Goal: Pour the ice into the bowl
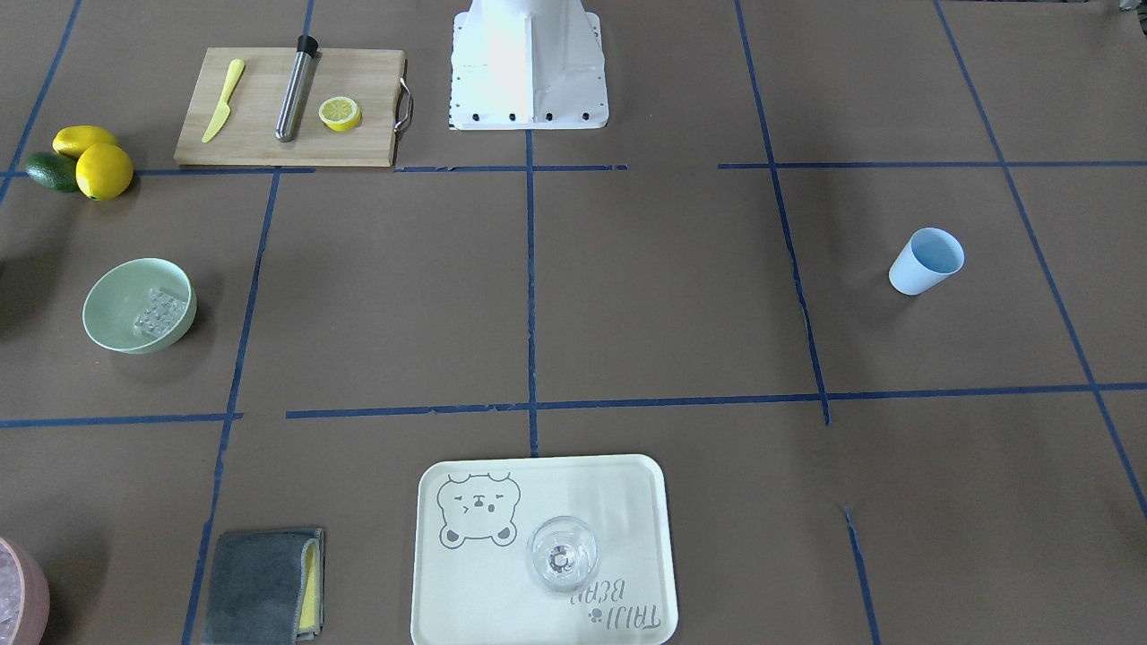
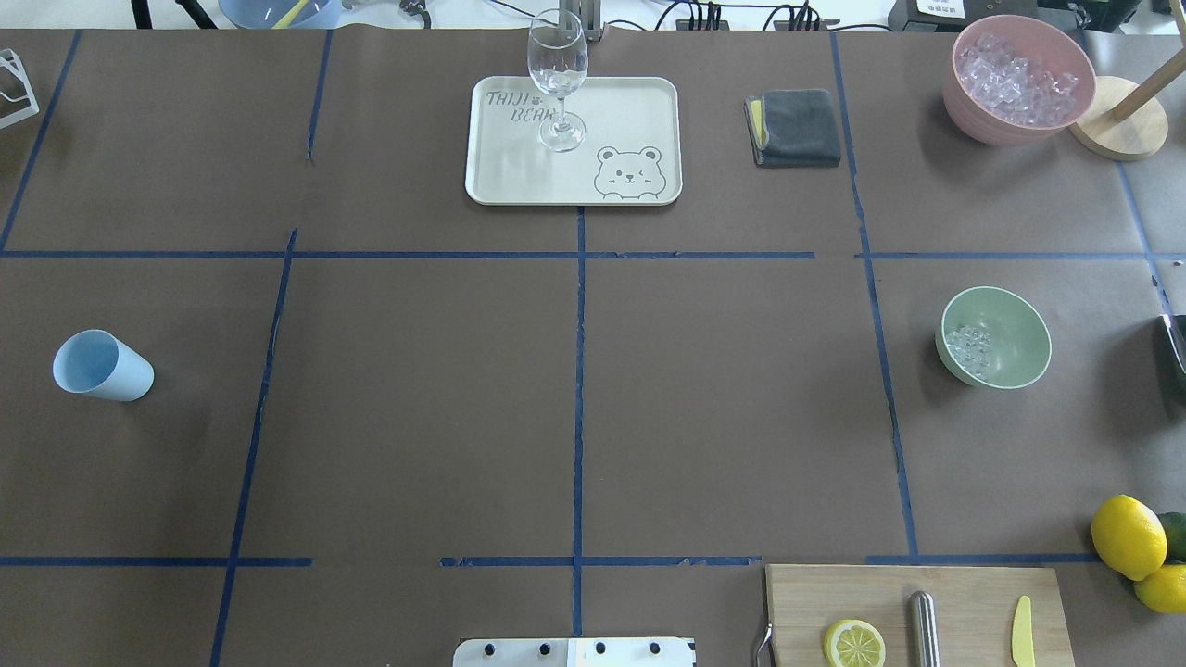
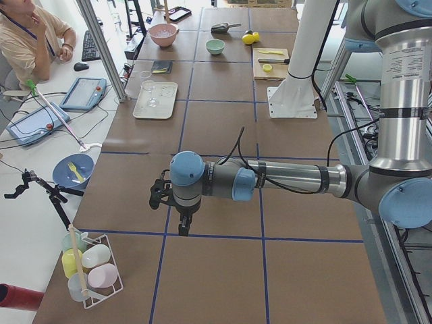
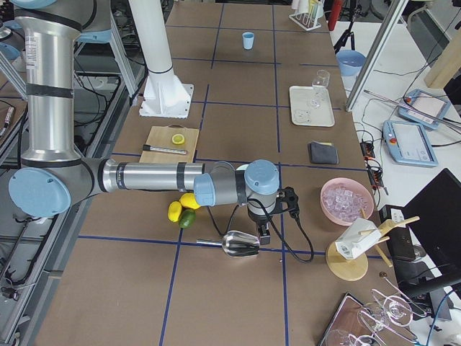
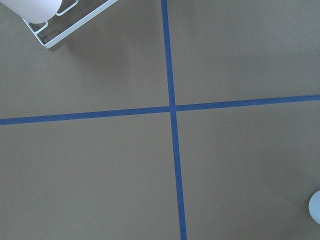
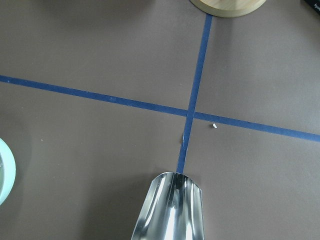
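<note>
The pale mint-green bowl (image 1: 112, 309) stands on the robot's right side of the table and holds a small heap of clear ice cubes (image 1: 159, 313). It also shows in the overhead view (image 2: 1015, 338), with its rim in the right wrist view (image 6: 5, 172). The light blue cup (image 2: 100, 366) stands empty on the left side. My left gripper (image 3: 183, 228) hangs over bare table, and my right gripper (image 4: 263, 234) hangs beside a metal scoop (image 4: 241, 244). Both show only in side views, and both are open.
A pink bowl of ice (image 2: 1017, 79) and a wooden stand (image 2: 1116, 130) sit at the far right. A tray (image 2: 639, 111) holds a wine glass (image 2: 558, 79), beside a grey cloth (image 2: 797, 127). A cutting board (image 1: 260, 134), lemons (image 1: 103, 170) and a cup rack (image 3: 91, 266) are around.
</note>
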